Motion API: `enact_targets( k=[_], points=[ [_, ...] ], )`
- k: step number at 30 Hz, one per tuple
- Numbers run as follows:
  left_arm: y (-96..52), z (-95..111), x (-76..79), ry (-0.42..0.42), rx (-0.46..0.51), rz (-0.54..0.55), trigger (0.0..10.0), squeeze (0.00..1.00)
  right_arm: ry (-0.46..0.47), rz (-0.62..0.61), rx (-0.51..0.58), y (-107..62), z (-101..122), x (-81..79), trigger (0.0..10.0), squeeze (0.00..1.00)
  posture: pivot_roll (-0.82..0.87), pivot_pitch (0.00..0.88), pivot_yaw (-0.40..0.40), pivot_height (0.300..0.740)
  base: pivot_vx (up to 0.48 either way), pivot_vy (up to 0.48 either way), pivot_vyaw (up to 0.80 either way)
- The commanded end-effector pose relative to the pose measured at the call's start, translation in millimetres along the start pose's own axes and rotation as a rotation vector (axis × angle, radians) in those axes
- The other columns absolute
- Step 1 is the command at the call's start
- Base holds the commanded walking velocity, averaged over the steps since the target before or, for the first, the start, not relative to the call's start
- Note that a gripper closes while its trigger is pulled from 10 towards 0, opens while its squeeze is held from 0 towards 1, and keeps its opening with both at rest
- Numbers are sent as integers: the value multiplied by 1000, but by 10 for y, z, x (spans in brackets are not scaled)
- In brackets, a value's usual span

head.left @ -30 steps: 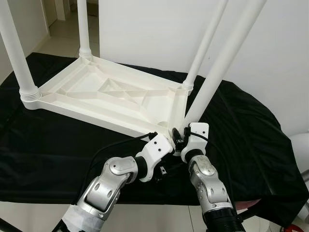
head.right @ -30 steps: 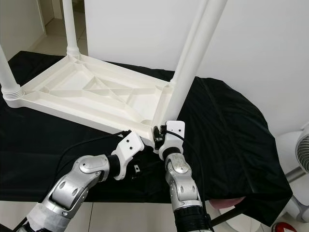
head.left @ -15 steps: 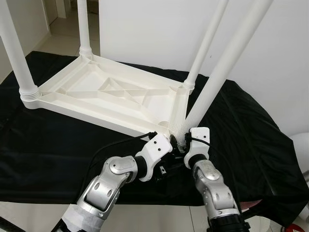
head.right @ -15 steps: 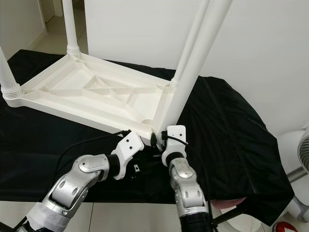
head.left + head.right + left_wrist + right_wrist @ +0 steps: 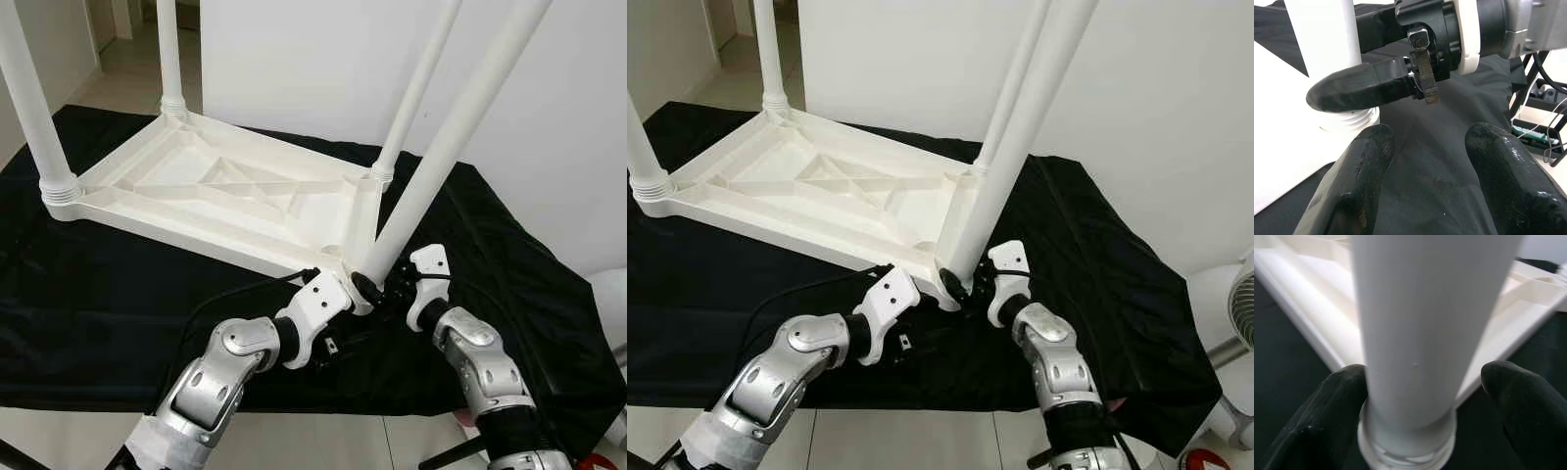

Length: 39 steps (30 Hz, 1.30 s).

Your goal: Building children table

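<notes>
White tabletop (image 5: 225,196) lies upside down on a bench draped in black cloth (image 5: 88,294), toward the bench's far-left part. Left to right: one leg (image 5: 29,93) screwed in at the near-left corner of the top, one (image 5: 168,54) at the far-left corner, one (image 5: 416,88) at the far-right corner. The fourth leg (image 5: 451,137) stands at the near-right corner, leaning to the right, its threaded base just at the corner socket.

Left gripper (image 5: 1420,161) sits low at the near edge of the top, just left of that corner; fingers apart, holding nothing, cloth between them. Right gripper (image 5: 1422,396) is at the base of the fourth leg; its fingers (image 5: 1317,416) straddle the leg just above the threaded collar. One finger touches the leg, the other looks a bit off it, so likely a loose bracket and not a firm clamp; hard to be sure at this close range.

Step in hand: fitting the last leg into its socket. Three legs done, so the task is near the end. The leg tilts, so it's probably not seated or fully threaded. Next move calls for righting the leg square to the socket, then closing on it and turning it home, with the left gripper steadying the top so it doesn't slide on the cloth.
</notes>
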<state>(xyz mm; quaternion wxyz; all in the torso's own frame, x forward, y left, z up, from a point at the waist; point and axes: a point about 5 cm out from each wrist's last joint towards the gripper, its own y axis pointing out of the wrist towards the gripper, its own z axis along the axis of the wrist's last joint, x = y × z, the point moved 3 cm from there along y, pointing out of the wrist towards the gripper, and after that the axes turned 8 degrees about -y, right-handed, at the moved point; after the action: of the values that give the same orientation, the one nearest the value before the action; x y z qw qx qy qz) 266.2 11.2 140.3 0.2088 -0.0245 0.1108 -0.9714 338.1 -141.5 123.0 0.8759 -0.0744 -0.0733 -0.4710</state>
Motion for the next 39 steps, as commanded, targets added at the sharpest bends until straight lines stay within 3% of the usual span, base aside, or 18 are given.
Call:
enact_targets(
  k=[1,6,14,15,16,17,20,21,32,33,39],
  points=[
    [7,-11,8,1,-6,32,10000,0,-14,38,6,-24,-21,56,10000,0,33,0,-161,740,0,0,0],
    [-19,-18,-29,-3,-11,43,10000,0,-15,157,24,110,-10,49,10000,0,29,0,-149,740,0,0,0],
    [1,8,-27,-2,-5,43,10000,0,-20,197,33,285,-6,0,10000,0,40,0,-148,740,0,0,0],
    [4,16,-27,-1,-4,43,10000,0,-21,212,32,314,-13,-20,6353,0,44,0,-151,740,0,0,0],
    [5,20,-27,0,-2,43,10000,0,-16,222,30,335,-20,-35,4314,0,44,0,-151,740,0,0,0],
    [6,21,-26,1,-2,43,10000,0,-13,231,28,341,-29,-48,3176,0,47,0,-154,740,0,0,0],
    [5,20,-28,1,-3,44,10000,0,-13,242,27,342,-42,-58,2431,0,47,0,-154,740,0,0,0],
    [4,22,-31,2,-3,45,10000,0,-11,249,25,333,-62,-64,0,0,48,0,-155,740,0,0,0],
    [24,28,-20,-1,1,40,10000,0,5,260,21,259,-181,-62,0,0,33,0,-150,740,0,0,0],
    [29,28,-17,-1,1,38,10000,0,12,249,20,245,-195,-60,10000,0,30,0,-151,740,0,0,0],
    [31,26,-5,-4,2,36,10000,0,19,133,7,211,-211,-14,10000,0,27,0,-156,740,0,0,0]
  ],
)
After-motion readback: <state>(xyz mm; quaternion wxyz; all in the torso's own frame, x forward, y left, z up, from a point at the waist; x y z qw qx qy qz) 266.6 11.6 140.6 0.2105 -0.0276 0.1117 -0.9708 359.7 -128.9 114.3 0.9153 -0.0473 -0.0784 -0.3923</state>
